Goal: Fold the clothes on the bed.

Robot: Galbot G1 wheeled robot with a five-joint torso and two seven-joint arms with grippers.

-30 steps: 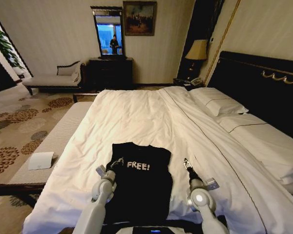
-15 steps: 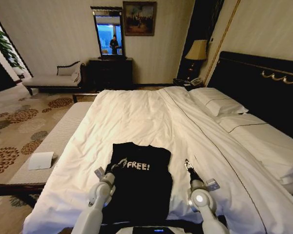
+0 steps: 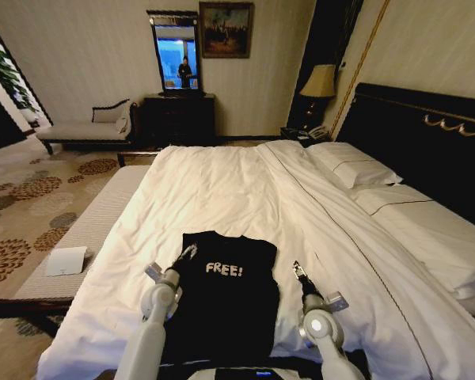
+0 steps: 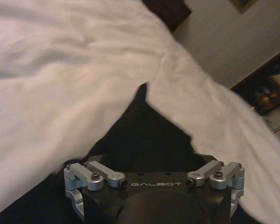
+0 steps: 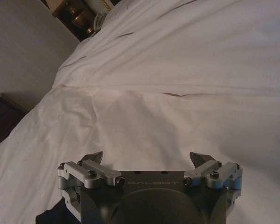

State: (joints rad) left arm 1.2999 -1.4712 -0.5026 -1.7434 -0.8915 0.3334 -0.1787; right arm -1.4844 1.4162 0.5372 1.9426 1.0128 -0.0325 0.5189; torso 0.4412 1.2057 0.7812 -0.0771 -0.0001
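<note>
The clothes are one black T-shirt (image 3: 229, 305) with white "FREE!" lettering, lying flat on the near part of the bed's white duvet (image 3: 222, 190). My left gripper (image 3: 187, 254) hovers at the shirt's left upper edge, beside the lettering. In the left wrist view this gripper (image 4: 153, 156) stands open over the black fabric (image 4: 149, 133), holding nothing. My right gripper (image 3: 296, 268) is over bare duvet just right of the shirt. In the right wrist view it (image 5: 148, 157) is open above the white sheet (image 5: 177, 93), its fingertips (image 5: 96, 157) wide apart.
Pillows (image 3: 353, 167) and a dark headboard (image 3: 427, 138) are to the right. A pale bench (image 3: 91, 226) with a white card (image 3: 66, 260) runs along the bed's left side. A chaise (image 3: 83, 129), dresser (image 3: 179, 119) and lamp (image 3: 319, 82) stand by the far wall.
My left arm has shifted left, taking its gripper off the lettering to the shirt's left edge. The right gripper has moved slightly toward the shirt. The shirt lies unchanged.
</note>
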